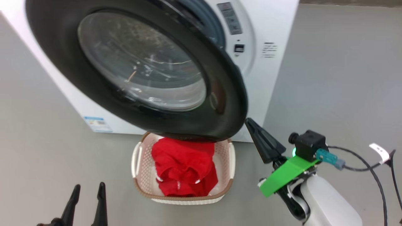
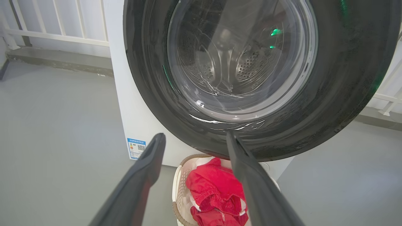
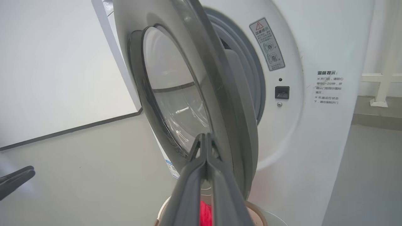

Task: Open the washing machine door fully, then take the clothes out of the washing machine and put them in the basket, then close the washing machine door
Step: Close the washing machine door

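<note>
Washing machine door (image 1: pixel 227 94) ajar on the white washing machine (image 1: pixel 267 81), black rim overhanging the far end of the basket (image 1: pixel 142 169) on the grey floor (image 1: pixel 339 78), red clothes (image 1: pixel 185 166) heaped inside. Right gripper (image 1: pixel 248 121) pinched shut and empty, fingers pressed together, tips close by the door's lower outer edge, contact impossible to tell. Left gripper (image 1: pixel 89 185) spread wide with nothing between the fingers, low at the near left, well apart from basket and door.
</note>
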Controlling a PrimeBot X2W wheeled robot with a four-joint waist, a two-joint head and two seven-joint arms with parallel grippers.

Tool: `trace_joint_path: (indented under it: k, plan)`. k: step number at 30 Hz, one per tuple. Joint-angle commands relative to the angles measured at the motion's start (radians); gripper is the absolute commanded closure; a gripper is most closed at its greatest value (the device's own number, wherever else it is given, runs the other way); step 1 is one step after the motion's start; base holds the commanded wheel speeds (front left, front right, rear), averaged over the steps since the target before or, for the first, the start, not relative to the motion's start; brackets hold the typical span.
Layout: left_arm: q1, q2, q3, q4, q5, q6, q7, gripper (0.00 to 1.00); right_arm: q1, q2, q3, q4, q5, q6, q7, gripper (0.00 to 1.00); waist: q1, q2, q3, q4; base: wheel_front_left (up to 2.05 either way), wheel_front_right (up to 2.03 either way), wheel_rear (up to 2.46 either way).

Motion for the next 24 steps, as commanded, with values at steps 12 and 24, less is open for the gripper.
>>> trace_joint_path:
  k: [12,24]
  plan:
    - [-0.09,0.017,-0.012,-0.022,-0.004,-0.003,-0.012,0.0,-0.146,0.026,0.012,0.052,0.017,0.002,-0.005,1.0,0.0,0.0,0.062,0.078,0.0,0.0,0.0]
    - [-0.148,0.031,-0.043,-0.028,-0.021,-0.003,-0.012,0.0,-0.237,0.018,-0.051,0.084,0.011,0.002,-0.005,1.0,0.0,0.0,0.135,0.095,0.0,0.0,0.0]
